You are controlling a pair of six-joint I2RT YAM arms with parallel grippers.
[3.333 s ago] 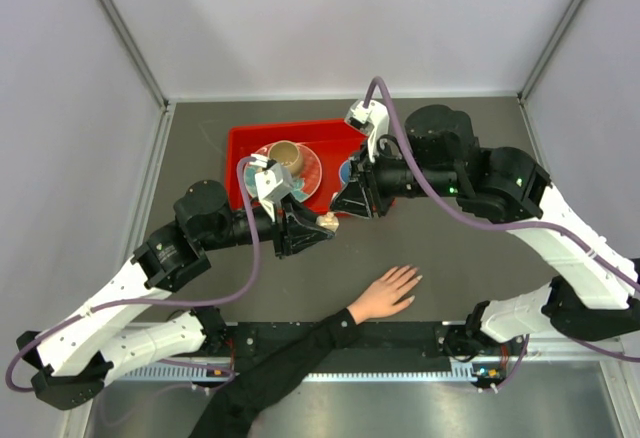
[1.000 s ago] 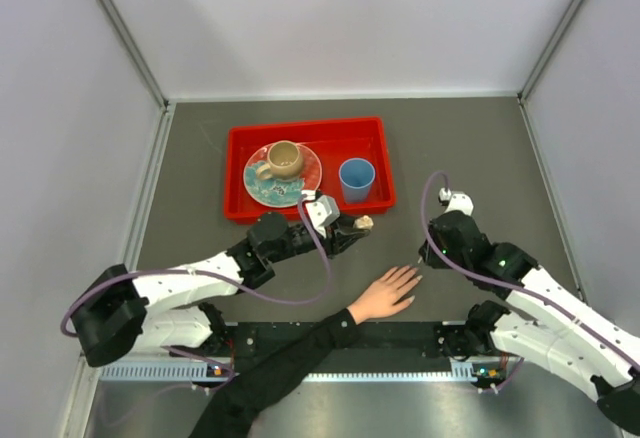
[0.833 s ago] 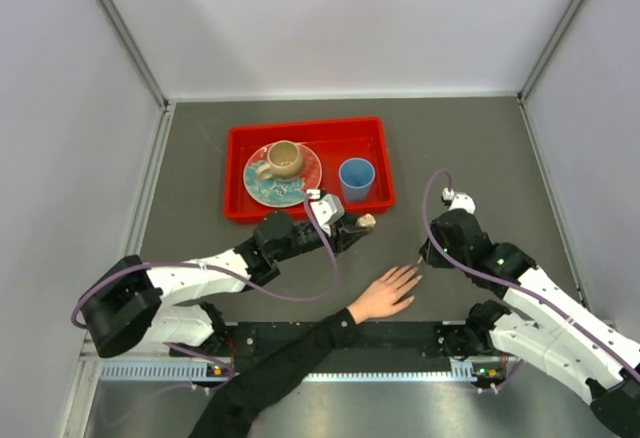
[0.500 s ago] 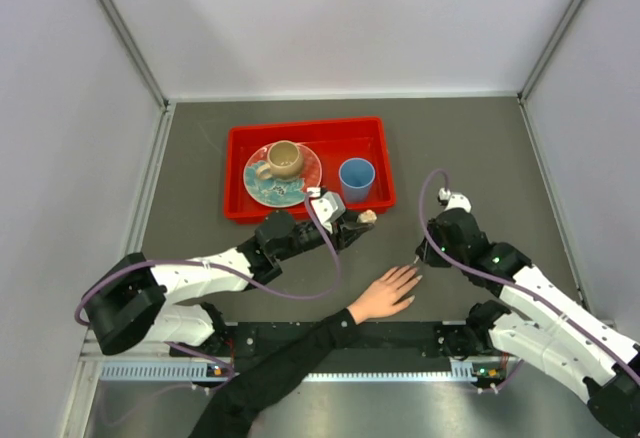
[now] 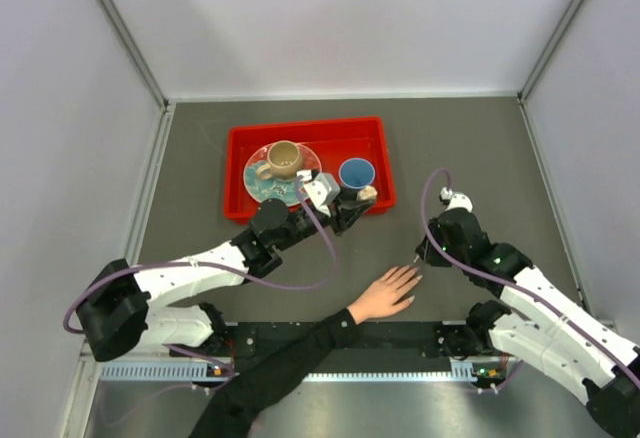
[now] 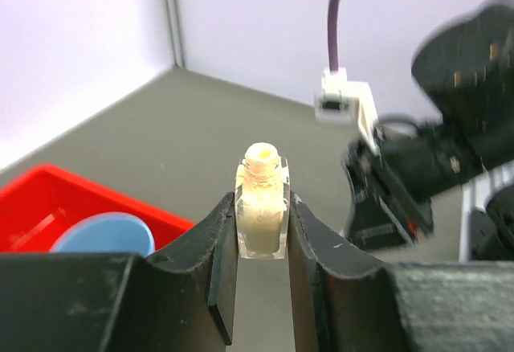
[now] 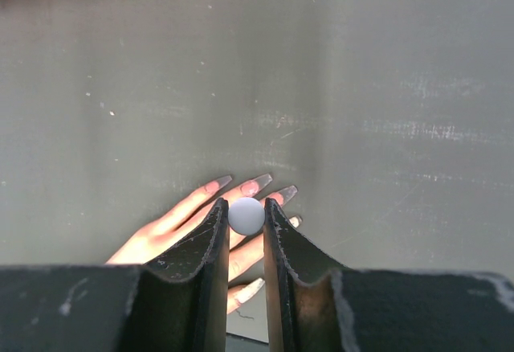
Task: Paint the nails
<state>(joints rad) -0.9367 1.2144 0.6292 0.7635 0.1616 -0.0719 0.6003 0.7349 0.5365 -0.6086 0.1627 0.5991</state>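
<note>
A light-skinned hand [image 5: 385, 294] with a black sleeve lies palm down near the front edge, fingers spread toward the right. Its long pale nails [image 7: 261, 184] show in the right wrist view, just under my right gripper [image 7: 246, 207]. That gripper is shut on a round white brush cap [image 7: 246, 216]; the brush below it is hidden. In the top view the right gripper [image 5: 419, 255] hovers at the fingertips. My left gripper [image 6: 262, 207] is shut on a small open bottle of pale polish [image 6: 262, 203], held upright in the air by the tray's front right corner [image 5: 366, 196].
A red tray [image 5: 240, 143] at the back holds a patterned plate [image 5: 258, 184] with a tan mug [image 5: 284, 159] and a blue cup [image 5: 357, 173]. Grey walls close the left, back and right sides. The right arm [image 6: 418, 167] shows in the left wrist view.
The left gripper has carried the bottle back and slightly right, up to the blue cup. The right gripper has come down to the fingertips. The hand has not moved.
</note>
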